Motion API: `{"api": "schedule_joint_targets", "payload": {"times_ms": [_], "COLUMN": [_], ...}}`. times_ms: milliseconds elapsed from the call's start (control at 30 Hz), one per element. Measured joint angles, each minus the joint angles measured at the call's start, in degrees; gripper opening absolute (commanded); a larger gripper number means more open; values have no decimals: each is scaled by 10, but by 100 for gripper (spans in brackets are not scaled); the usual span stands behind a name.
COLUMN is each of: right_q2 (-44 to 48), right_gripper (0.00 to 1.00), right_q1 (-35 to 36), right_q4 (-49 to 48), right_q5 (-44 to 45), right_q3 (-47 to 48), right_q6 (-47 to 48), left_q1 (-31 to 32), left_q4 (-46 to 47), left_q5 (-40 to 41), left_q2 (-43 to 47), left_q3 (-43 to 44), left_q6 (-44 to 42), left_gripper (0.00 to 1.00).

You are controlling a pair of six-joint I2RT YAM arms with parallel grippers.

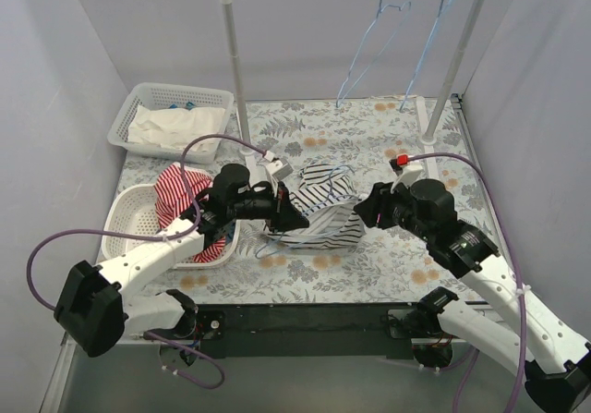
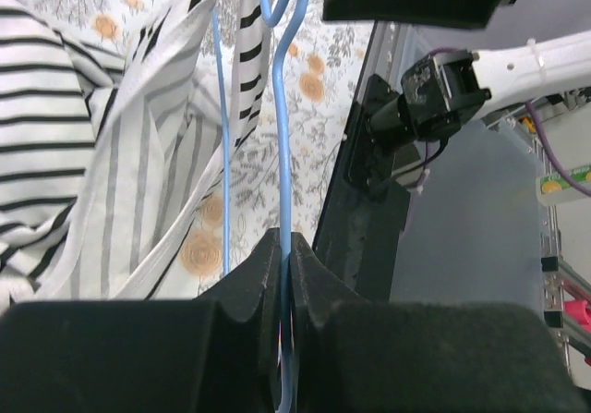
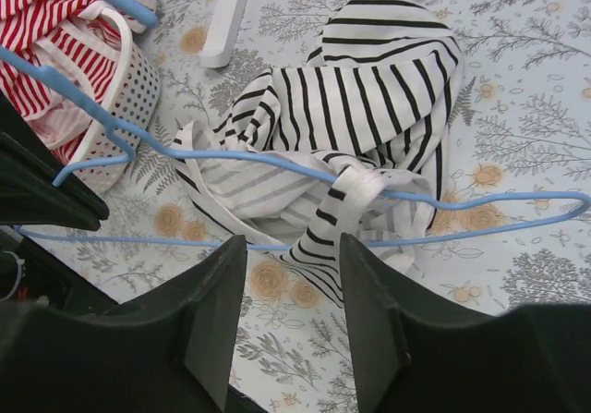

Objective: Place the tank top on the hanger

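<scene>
Left jaws clamped shut on hanger (image 2: 283, 154), right jaws parted above tank top (image 3: 369, 90), holding nothing

Plain pale grey-lavender walls (image 1: 55, 62) enclose a desk (image 1: 305, 136) covered in grey floral cloth with orange blossoms. A white clothes rail (image 1: 233, 53) stands at the far side under even light.

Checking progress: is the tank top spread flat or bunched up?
Bunched: the tank top lies crumpled, one strap looped over the hanger.
</scene>
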State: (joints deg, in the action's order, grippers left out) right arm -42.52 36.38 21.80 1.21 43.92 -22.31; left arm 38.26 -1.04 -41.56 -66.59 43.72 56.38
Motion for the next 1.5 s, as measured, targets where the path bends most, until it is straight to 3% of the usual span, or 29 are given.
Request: {"api": "schedule_joint_targets", "payload": {"times_ms": [100, 267, 633, 733, 867, 900, 933, 967, 1033, 1067, 1167, 1367, 1500], "right_q2": [15, 20, -68, -83, -94, -97, -101, -104, -109, -110, -104, -77, -68], "right_gripper": [65, 65, 58, 45, 2, 1, 1, 1, 1, 1, 1, 1, 1], "right_q1": [0, 0, 19, 43, 87, 95, 106, 112, 129, 139, 158, 163, 167], "right_q4": [5, -39, -177, -195, -216, -218, -217, -216, -219, -225, -234, -238, -240], "right_q5": [2, -21, 4, 39, 114, 132, 155, 166, 189, 198, 221, 247, 253], "right_q3": [0, 0, -36, -43, -43, -43, -43, -44, -46, -50, -70, -116, -120], "right_q6": [11, 31, 30, 30, 39, 44, 49, 54, 57, 58, 61, 65, 74], "left_q1": [7, 20, 25, 29, 35, 36, 36, 35, 36, 36, 39, 38, 35], "left_q4": [51, 77, 76, 73, 56, 52, 47, 42, 35, 32, 16, -57, -116], "left_q5": [1, 3, 2, 0, -4, -5, -3, 2, 21, 34, 89, 272, 378], "left_q2": [-27, -94, -124, -128, -141, -143, -145, -145, -145, -145, -137, -66, -14], "left_q3": [0, 7, 45, 47, 53, 54, 56, 57, 59, 59, 59, 59, 59], "left_q6": [11, 20, 30, 31, 33, 33, 35, 36, 43, 49, 72, 136, 172], "left_gripper": [0, 0, 0, 0, 0, 3, 25, 27, 34, 46, 54, 51, 42]}}
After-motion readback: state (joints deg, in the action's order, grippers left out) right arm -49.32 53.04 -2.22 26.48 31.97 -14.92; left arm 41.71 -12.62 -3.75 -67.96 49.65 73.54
